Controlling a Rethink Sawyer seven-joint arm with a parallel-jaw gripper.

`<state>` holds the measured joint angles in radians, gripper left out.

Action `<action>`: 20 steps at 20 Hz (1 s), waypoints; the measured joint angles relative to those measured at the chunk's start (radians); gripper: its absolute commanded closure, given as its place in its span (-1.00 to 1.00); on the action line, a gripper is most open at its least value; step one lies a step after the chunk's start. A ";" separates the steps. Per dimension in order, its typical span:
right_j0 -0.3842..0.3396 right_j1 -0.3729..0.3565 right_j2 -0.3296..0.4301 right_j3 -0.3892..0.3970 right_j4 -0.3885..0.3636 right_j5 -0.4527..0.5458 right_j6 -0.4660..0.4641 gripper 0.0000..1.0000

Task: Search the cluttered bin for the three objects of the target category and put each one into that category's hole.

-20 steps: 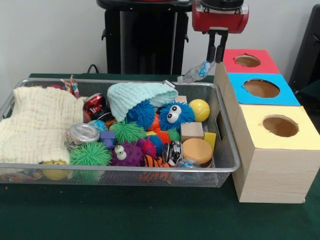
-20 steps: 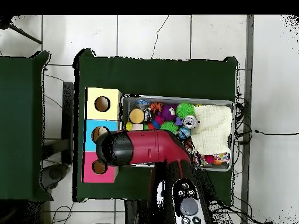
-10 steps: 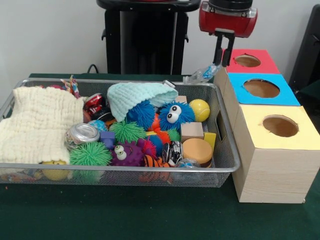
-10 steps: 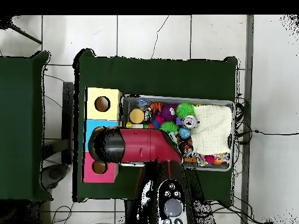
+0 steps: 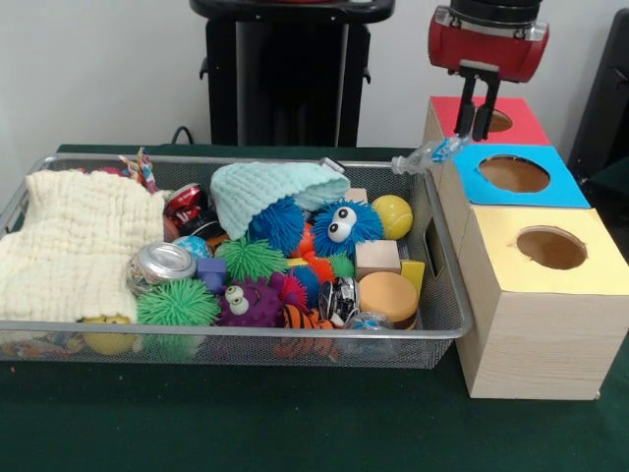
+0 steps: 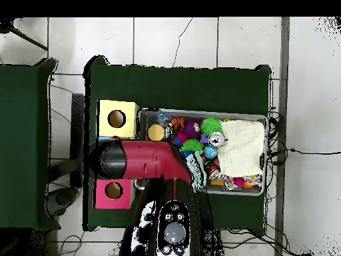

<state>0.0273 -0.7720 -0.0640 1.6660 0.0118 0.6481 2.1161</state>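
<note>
Bin (image 5: 447,324) left of three boxes (image 5: 536,295) (front view); toys (image 5: 339,228) inside

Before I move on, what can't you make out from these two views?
- Overhead: the blue box and pincer are hidden under the red arm.
- Front: what lies under the cream cloth and the mint cloth in the bin.
- Front: the label on the clear plastic bottle at the pincer is too small to read.

Red rounded wrist housing w/ black cap on top, two thin black fingers (image 5: 465,106) below. From overhead: glossy red arm (image 6: 143,162), black end (grey button panel near base).
</note>
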 measured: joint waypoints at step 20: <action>0.104 0.014 -0.109 -0.095 0.095 0.010 0.023 1.00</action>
<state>0.1313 -0.7577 -0.1733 1.5714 0.1065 0.6576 2.1386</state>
